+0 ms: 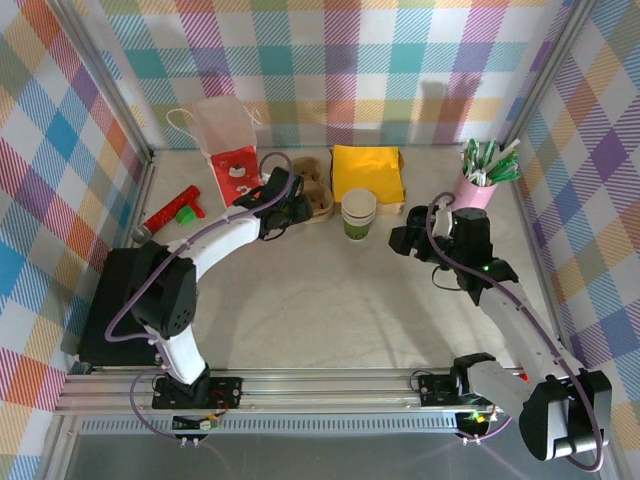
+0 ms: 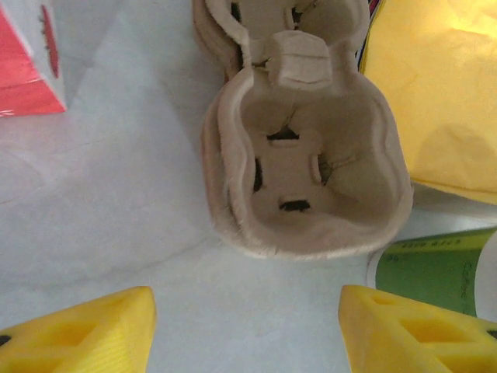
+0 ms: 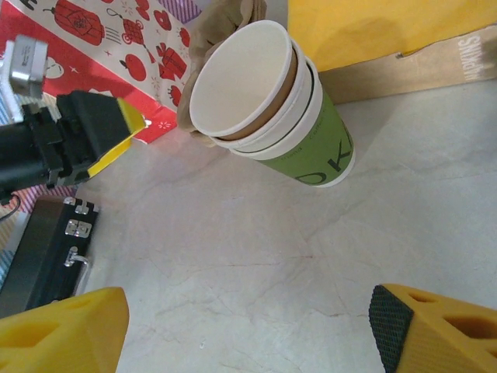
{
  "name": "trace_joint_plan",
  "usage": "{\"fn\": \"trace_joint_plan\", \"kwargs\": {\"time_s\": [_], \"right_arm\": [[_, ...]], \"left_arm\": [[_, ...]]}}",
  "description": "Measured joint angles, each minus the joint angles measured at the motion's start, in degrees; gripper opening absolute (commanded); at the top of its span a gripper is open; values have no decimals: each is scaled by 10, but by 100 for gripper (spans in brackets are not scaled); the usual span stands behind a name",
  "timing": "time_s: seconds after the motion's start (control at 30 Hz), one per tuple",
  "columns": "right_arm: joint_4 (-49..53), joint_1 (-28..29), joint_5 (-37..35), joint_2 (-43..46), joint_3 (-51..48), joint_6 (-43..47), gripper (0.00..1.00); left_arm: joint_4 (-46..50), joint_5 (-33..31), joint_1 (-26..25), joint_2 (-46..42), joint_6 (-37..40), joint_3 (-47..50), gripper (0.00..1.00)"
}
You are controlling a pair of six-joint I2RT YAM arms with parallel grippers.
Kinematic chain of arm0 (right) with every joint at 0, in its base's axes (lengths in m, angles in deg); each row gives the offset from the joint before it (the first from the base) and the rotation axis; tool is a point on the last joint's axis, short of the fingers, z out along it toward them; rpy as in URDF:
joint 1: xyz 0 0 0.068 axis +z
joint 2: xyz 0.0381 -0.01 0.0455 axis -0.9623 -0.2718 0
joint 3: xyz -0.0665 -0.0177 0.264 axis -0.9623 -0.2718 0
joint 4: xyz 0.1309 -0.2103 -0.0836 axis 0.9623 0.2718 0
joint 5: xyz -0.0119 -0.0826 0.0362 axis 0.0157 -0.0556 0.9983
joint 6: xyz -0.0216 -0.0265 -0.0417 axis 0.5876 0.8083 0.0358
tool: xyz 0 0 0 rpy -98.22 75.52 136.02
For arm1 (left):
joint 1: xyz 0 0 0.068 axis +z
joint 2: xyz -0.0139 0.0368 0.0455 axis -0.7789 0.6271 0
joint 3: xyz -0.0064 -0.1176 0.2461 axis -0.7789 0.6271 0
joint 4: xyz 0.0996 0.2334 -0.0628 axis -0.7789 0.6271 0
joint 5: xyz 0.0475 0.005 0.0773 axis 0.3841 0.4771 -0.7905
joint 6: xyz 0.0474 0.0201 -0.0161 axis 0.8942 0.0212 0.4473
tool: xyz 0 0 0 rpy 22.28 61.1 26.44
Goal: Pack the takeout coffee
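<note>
At the far left of the pale grey worktop lies a flat black hard case. Just beyond it is a red stick-shaped object with a green part. Behind that, near the back wall, stands a white-and-red paper gift bag.

The left pincer sits to the right of the bag. Its yellow fingers are spread well apart with nothing between them. It points at a brown moulded-pulp cup carrier, whose near pocket is empty and lies just ahead of the fingertips.

To the right of the carrier, a stack of lidless white-and-green paper cups stands upright on the worktop, near the left pincer's right-hand finger. Behind the stack, a pile of square yellow paper napkins sits in a brown cardboard box printed with letters.

The right pincer is to the right of the stack and faces it from a little way off. Its jaws are wide apart and hold nothing.

In the back right corner, a pink cup holding green-and-white sticks stands just behind the right pincer.

I cannot tell where the lidded takeout coffee stands.
</note>
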Motion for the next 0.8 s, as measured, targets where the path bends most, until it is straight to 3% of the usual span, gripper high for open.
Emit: {"fn": "trace_joint_plan", "kwargs": {"time_s": [0.43, 0.8], "right_arm": [[-46, 11, -16, -5, -26, 0, 82], [-50, 11, -18, -5, -28, 0, 82]], "left_arm": [[0, -3, 7, 106, -31, -69, 48], [-3, -2, 13, 122, -43, -78, 39]]}}
